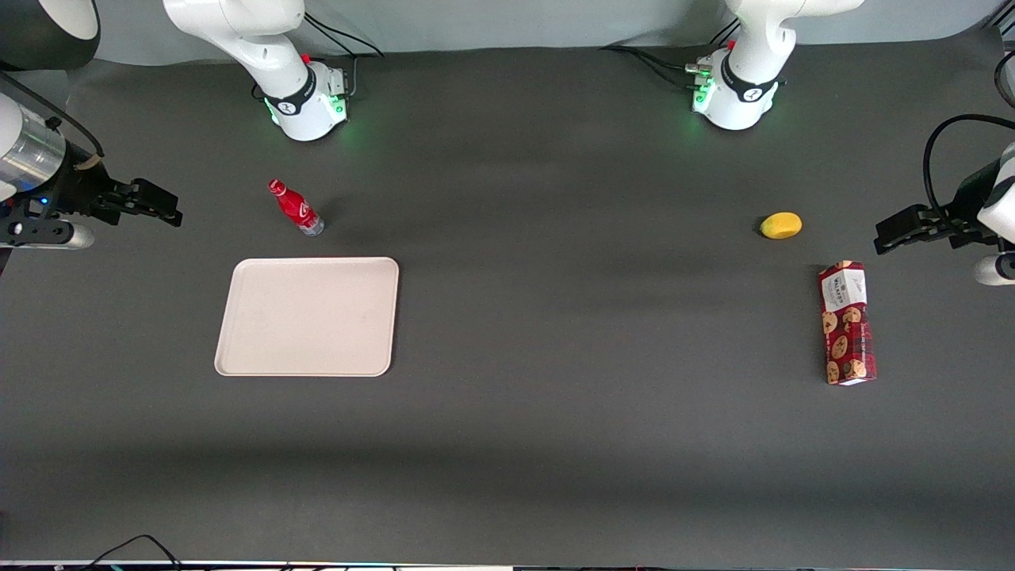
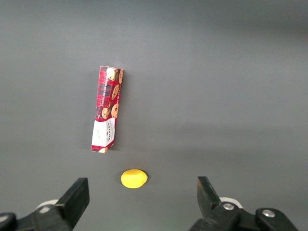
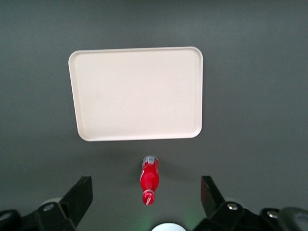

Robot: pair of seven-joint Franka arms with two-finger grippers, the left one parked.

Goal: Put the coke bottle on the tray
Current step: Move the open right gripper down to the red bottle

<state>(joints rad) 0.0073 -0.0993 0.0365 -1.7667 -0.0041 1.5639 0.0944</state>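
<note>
Your hand (image 1: 158, 208) hangs wide open, holding nothing, high above the desk; white script marks the coke bottle (image 1: 297, 208) standing just beside the tray (image 1: 308, 316).

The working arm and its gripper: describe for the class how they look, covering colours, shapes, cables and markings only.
The working arm is glossy white with rounded segments, a black band with a white logo near its base, green lights glowing there and black cables trailing off. Its wrist has a silvery metal cylinder, then a black gripper with two dark, flat, wedge-shaped fingers, spread open.
</note>
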